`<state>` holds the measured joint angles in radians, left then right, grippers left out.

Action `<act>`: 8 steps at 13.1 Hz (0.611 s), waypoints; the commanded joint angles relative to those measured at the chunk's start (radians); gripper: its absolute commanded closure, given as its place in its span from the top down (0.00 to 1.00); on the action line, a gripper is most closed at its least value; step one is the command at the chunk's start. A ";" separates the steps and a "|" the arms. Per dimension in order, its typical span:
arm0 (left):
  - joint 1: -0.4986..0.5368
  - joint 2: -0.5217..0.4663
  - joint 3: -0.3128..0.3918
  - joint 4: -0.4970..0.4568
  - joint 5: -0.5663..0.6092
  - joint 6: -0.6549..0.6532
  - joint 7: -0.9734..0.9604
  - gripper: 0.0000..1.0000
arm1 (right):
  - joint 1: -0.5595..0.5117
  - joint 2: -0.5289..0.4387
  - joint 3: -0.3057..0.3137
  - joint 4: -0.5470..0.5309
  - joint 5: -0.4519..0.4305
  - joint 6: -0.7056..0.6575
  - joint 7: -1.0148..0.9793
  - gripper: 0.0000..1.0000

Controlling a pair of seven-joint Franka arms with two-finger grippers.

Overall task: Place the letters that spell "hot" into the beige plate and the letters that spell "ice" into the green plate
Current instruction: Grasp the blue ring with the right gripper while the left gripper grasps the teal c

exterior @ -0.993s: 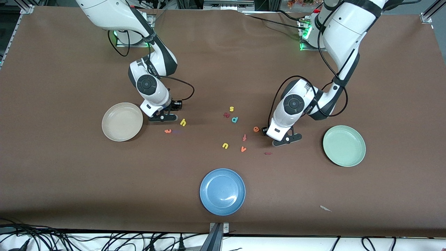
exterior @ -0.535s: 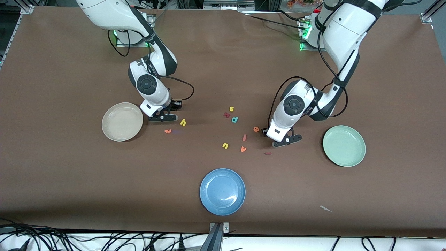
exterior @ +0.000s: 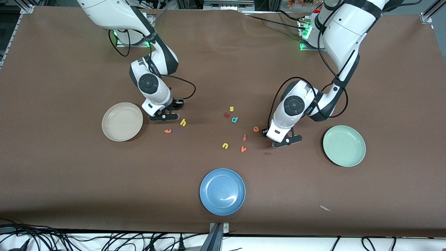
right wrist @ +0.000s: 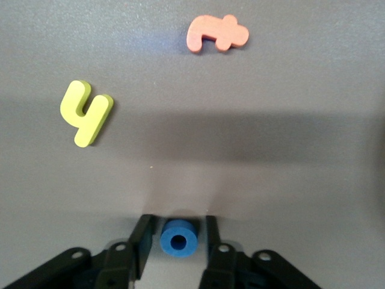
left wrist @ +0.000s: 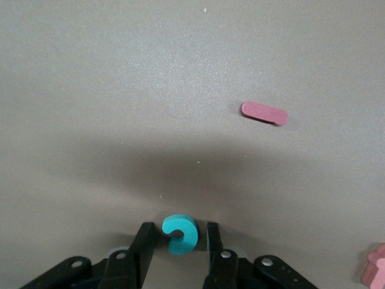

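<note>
In the left wrist view my left gripper is down at the table with the teal c between its fingers; it is open, with a narrow gap on each side. The dark red i lies just ahead of it. In the front view this gripper sits between the orange e and the green plate. My right gripper is open around the blue o, thin gaps showing. The yellow h and orange t lie close by. It stands beside the beige plate.
A blue plate sits nearest the front camera. Mid-table lie a yellow s, a dark red zigzag letter, a teal p, a yellow u, a reddish f and an orange v.
The right arm's wrist and gripper have shifted slightly toward the middle of the table. The left arm has barely moved. No letter on the table has changed place.
</note>
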<state>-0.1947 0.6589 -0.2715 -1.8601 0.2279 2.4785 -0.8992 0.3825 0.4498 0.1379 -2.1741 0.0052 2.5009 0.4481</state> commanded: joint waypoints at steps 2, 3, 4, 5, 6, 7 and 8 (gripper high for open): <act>-0.003 0.031 0.002 0.030 0.027 0.005 -0.018 0.37 | -0.005 0.000 0.012 -0.021 0.004 0.013 -0.002 0.19; -0.003 0.031 0.002 0.030 0.025 0.007 -0.015 0.36 | -0.005 -0.002 0.012 -0.021 0.004 0.012 -0.002 0.19; -0.003 0.033 0.002 0.030 0.027 0.005 -0.012 0.35 | -0.005 -0.002 0.012 -0.021 0.003 0.012 -0.002 0.19; -0.003 0.033 0.002 0.030 0.027 0.005 -0.010 0.34 | -0.005 -0.003 0.012 -0.021 0.004 0.012 0.000 0.19; -0.003 0.033 0.002 0.030 0.027 0.005 -0.009 0.34 | -0.005 -0.011 0.011 -0.018 0.004 0.003 0.000 0.19; -0.002 0.033 0.002 0.030 0.027 0.005 -0.007 0.32 | -0.005 -0.031 0.011 -0.009 0.004 -0.029 -0.002 0.19; -0.003 0.033 0.002 0.030 0.027 0.005 -0.009 0.31 | -0.007 -0.054 0.006 0.010 0.004 -0.077 -0.008 0.19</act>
<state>-0.1943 0.6596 -0.2708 -1.8566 0.2279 2.4770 -0.8993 0.3822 0.4461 0.1384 -2.1705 0.0052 2.4880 0.4481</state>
